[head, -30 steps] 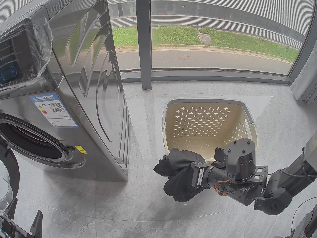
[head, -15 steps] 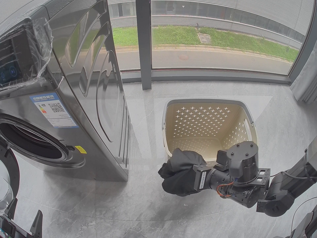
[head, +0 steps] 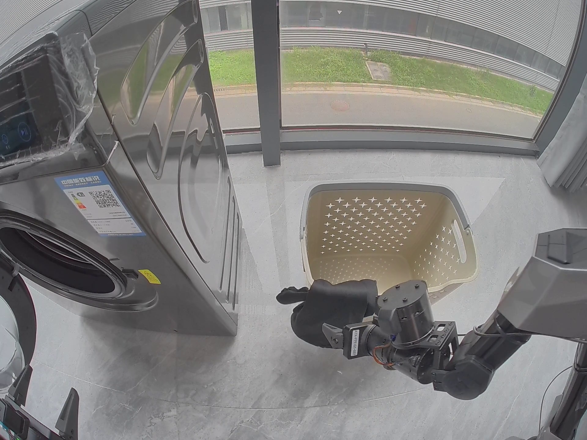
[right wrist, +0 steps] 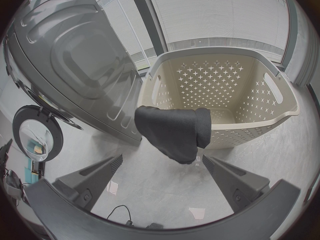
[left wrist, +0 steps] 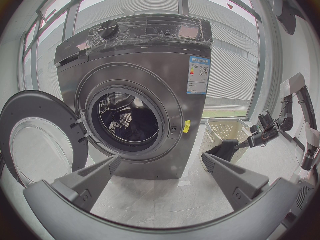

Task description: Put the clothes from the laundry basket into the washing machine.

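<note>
Right gripper (right wrist: 161,158): fingers are standing wide apart, gripping nothing. The dark garment (head: 330,316) is hanging just beyond the fingertips, at the near corner of the laundry basket (head: 382,186) on the machine side. Most of it is drooping outside the basket toward the floor (head: 244,374) (cannot tell whether it is resting on the rim or only sitting in front of it).

Left gripper (left wrist: 160,157): fingers are also spread and empty, facing the washing machine (head: 153,154). The door (left wrist: 40,134) is standing open, and some dark cloth is already lying in the drum (left wrist: 128,120).

Step in hand, as judged: securing the garment for the carry round the machine's front corner to the drum.

Risks from here:
- The garment is looking poorly balanced, with more weight outside than in. A nudge from the fingers could send it sliding to the floor.
- Closing too deep could pinch the basket rim along with the cloth, so lifting would drag or tip the basket.
- A shallow pinch on a loose fold could let the garment slip out mid-carry.
- Trailing cloth could be catching on the machine's corner or the door, or ending up draped over the drum lip instead of inside
</note>
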Controlling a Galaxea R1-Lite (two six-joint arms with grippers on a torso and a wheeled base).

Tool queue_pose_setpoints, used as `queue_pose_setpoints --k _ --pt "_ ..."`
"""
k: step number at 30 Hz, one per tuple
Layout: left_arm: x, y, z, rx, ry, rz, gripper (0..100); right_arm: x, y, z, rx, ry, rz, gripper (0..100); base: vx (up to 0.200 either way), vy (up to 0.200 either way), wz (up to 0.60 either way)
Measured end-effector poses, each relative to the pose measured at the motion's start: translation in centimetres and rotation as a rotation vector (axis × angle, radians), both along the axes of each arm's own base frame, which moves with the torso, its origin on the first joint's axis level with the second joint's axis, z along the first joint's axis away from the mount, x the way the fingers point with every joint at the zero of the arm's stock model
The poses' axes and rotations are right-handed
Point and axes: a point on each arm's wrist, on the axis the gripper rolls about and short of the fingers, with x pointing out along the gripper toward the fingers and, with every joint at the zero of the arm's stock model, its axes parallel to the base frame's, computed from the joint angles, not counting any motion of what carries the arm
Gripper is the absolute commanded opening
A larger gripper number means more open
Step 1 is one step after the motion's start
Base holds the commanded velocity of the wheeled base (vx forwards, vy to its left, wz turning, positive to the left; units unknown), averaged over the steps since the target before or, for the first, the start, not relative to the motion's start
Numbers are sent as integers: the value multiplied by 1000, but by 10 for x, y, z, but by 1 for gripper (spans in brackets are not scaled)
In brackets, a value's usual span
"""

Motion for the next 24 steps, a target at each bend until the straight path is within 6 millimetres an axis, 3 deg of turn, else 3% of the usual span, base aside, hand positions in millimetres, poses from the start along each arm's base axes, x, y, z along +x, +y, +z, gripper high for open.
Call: queue_pose_setpoints --k 14,15,24 --pt "0 0 0 0 0 0 100 42 29 -26 23 -37 -27 100 0 0 0" --pt "0 0 0 0 0 0 100 45 30 -27 29 -44 -30 0 0 0 0" --pt "0 0 0 0 0 0 100 57 30 -34 37 -66 -62 0 0 0 0"
